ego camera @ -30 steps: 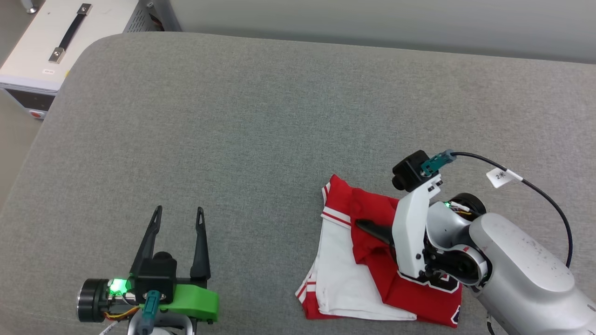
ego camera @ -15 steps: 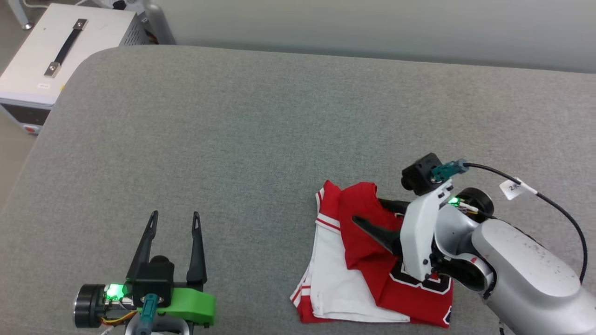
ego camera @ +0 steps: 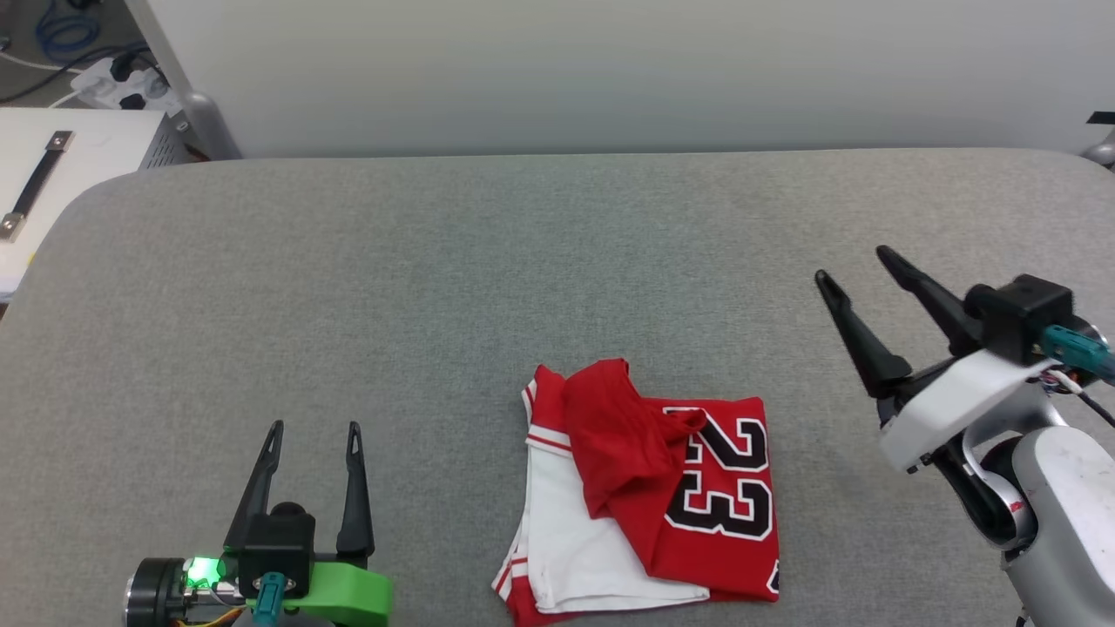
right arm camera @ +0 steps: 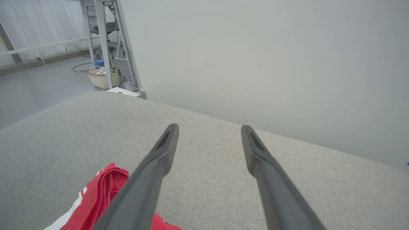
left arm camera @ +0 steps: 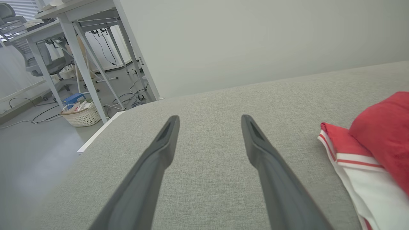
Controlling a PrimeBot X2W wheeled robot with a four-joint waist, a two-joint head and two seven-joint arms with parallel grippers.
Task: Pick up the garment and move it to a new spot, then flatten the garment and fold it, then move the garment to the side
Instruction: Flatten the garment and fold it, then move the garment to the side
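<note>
**Head view.** The garment [ego camera: 645, 496] lies folded on the grey table [ego camera: 435, 287], low and centre near the front edge. The "23" print faces up on its right half, a white sleeve shows at its 7 o'clock corner, and a loose red flap is bunched across the top. Its slightly longer axis runs 9 to 3. The left end effector [ego camera: 314, 427] sits low at the table's 7 o'clock, fingers spread wide, empty and pointing to 12. The garment is at its 3 o'clock, apart from it. The right end effector [ego camera: 851, 264] is also wide and empty, with its fingers aimed toward 11. The garment is at its 8 o'clock, and this arm looks the nearer of the two.

**Left wrist view.** The left end effector [left arm camera: 210, 117] gapes over bare table [left arm camera: 287, 95]. The garment's [left arm camera: 367, 150] striped edge lies off at 3 o'clock, not touching it.

**Right wrist view.** The right end effector [right arm camera: 209, 126] is open with nothing between its fingers. The garment [right arm camera: 99, 195] sits at 8 o'clock, partly behind one finger.

Sliding the garment aside would probably mean the right arm swinging back toward 8 and gripping across the short side.
</note>
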